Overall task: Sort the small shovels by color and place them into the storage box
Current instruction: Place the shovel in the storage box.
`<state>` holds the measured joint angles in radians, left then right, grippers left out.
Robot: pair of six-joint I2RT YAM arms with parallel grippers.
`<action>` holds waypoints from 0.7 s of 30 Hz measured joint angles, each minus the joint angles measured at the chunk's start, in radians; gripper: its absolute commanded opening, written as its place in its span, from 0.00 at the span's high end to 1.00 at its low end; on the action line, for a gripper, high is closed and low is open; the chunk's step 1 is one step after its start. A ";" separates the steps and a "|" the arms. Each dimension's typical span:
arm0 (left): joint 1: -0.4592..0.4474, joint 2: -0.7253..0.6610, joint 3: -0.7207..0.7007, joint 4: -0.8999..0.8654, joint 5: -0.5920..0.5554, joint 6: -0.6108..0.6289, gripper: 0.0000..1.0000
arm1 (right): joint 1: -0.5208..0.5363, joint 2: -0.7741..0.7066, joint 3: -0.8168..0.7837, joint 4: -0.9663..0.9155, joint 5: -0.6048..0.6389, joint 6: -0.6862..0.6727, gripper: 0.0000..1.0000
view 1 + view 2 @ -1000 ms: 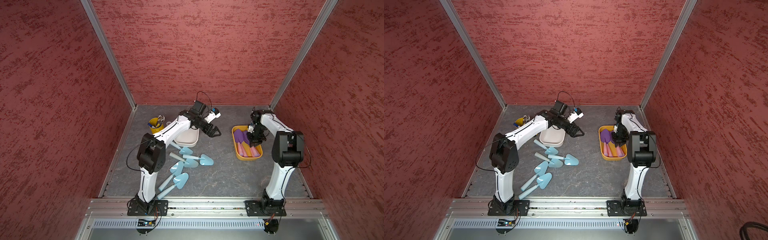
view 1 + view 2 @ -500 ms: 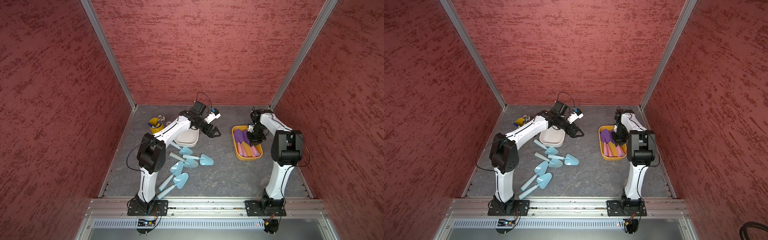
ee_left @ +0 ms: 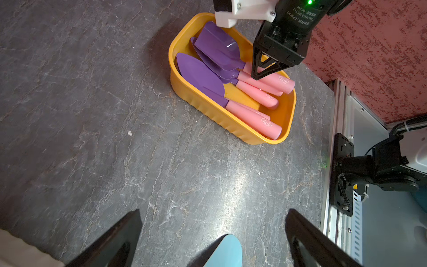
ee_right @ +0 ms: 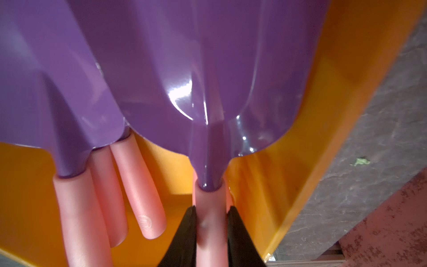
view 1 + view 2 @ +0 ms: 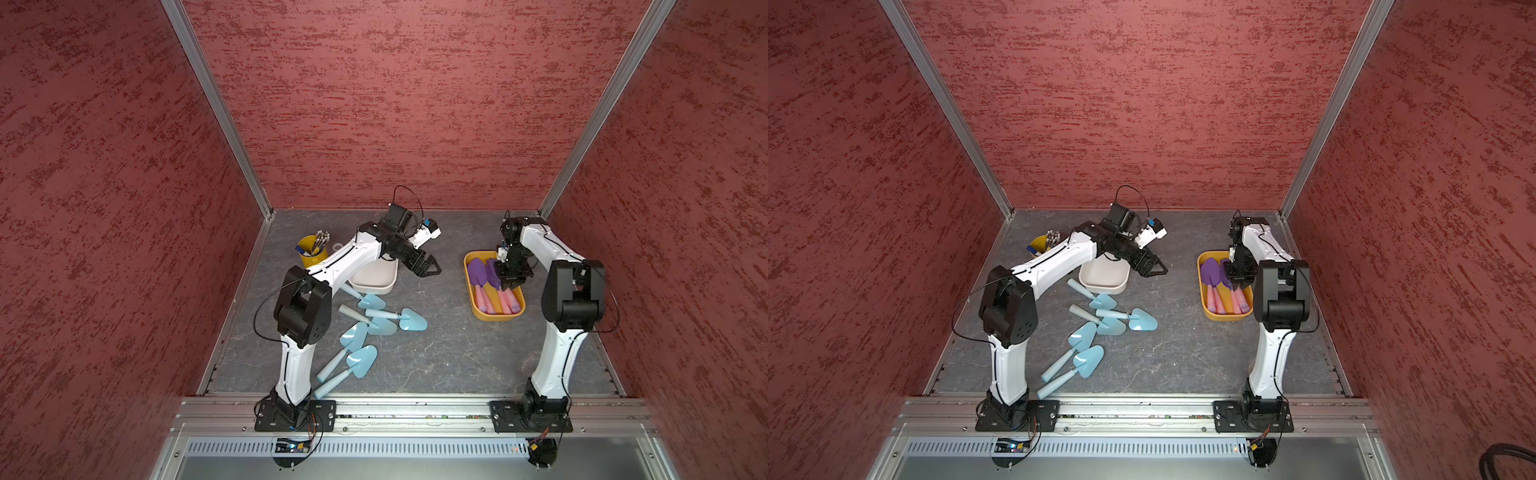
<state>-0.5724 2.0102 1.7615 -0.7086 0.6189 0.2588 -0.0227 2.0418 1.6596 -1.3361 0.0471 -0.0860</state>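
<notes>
In the yellow box (image 3: 208, 108), the right pincer (image 3: 268, 71) grips one purple shovel (image 3: 219, 48).

Purple blades (image 4: 161, 69) are glossy plastic, pink handles (image 4: 78, 208) matt; the yellow box (image 3: 208, 109) smooth plastic; the bench (image 3: 115, 138) stone-like, faintly shiny; walls (image 5: 395, 104) rough.

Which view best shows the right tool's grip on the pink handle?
Right wrist view: the right tool clamps both sides of the pink handle, close up. Left wrist view shows it side-on, farther off; in both top views it is too small.
</notes>
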 measured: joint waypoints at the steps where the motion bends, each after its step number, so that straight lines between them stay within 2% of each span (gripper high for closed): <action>1: 0.000 0.000 0.000 0.000 0.000 0.000 0.00 | 0.000 0.000 0.000 0.000 0.005 0.000 0.72; 21: 0.000 0.000 0.000 -0.001 0.000 0.000 0.00 | 0.000 -0.001 0.000 0.002 0.024 0.000 0.62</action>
<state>-0.5724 2.0102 1.7611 -0.7097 0.6186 0.2588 -0.0227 2.0411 1.6596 -1.3338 0.0711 -0.0864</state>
